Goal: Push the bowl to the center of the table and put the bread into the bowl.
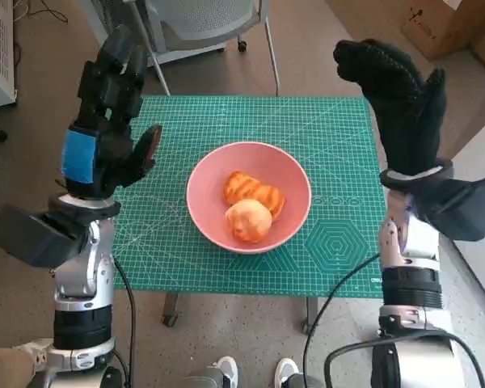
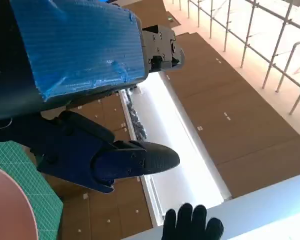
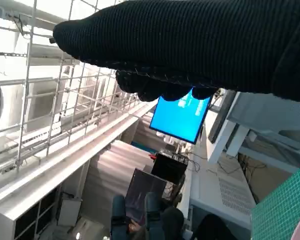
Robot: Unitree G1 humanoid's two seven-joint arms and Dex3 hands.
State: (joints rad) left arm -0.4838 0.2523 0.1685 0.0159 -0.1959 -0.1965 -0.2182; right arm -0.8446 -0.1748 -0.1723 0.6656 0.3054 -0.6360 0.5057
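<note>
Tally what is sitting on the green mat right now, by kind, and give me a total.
Pink round bowl: 1
Golden-brown bread pieces inside the bowl: 2, one ridged piece and one smooth round piece
Total: 3, all on the green cutting mat

The head camera looks steeply down on the green mat [image 1: 323, 145], taking in both raised hands and the floor around. The left wrist camera sits close behind the left hand [image 2: 75, 55], facing up toward the ceiling; a corner of the mat [image 2: 20, 170] and the gloved right hand [image 2: 192, 222] show at its edge. The right wrist camera, tight behind the glove [image 3: 190, 45], also tilts upward across the room, catching a sliver of mat [image 3: 285, 210].
</note>
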